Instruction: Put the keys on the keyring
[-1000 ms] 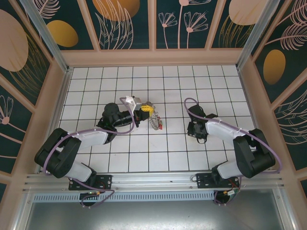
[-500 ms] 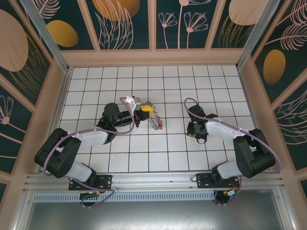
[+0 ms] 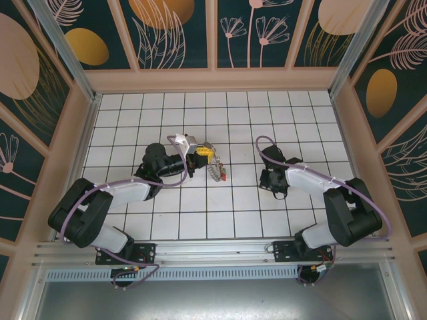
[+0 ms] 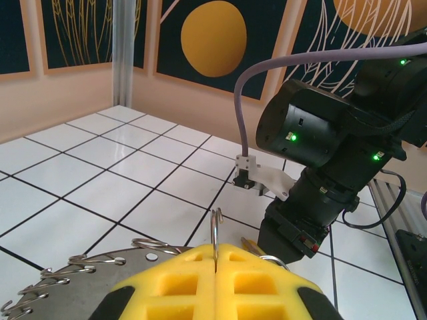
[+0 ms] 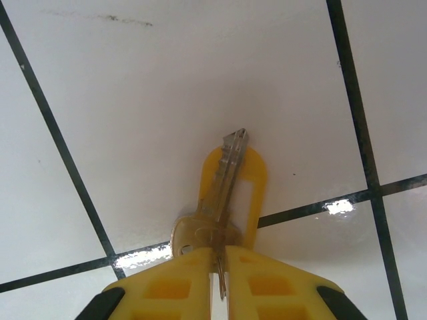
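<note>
- One grip: your left gripper (image 4: 215, 259) pinches the keyring (image 4: 93, 263) rim, mid-floor.
- Your right gripper (image 5: 219, 270) is part open around one key (image 5: 225, 175), yellow tag (image 5: 257, 183) beneath, against the tiles (image 3: 167, 223).
- Bare tiles all round; walls (image 3: 213, 80) well apart.

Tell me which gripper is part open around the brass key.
The right gripper: it is part open around the brass key with the yellow tag; the left gripper clamps the keyring instead.
</note>
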You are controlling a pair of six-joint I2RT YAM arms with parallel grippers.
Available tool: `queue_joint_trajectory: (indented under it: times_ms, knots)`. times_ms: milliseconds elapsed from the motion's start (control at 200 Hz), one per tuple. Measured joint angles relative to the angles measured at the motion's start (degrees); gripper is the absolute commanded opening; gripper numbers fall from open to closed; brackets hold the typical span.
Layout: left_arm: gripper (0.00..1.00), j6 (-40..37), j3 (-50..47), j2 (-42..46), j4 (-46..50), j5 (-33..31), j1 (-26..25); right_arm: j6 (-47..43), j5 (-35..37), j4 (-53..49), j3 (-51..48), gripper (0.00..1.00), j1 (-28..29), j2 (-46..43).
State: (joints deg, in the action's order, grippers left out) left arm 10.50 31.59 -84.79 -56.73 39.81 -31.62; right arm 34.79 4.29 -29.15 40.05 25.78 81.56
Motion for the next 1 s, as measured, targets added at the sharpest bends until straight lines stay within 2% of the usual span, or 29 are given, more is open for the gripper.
queue_joint_trajectory:
  times_ms: [190, 996]
  knots:
    - [0.0, 0.0, 0.0, 0.0, 0.0, 0.2, 0.0, 0.0, 0.0, 0.0, 0.0, 0.11, 0.0, 0.0]
    - [0.0, -0.4, 0.4, 0.0, 1.0, 0.2, 0.0, 0.0, 0.0, 0.0, 0.0, 0.13, 0.0, 0.0]
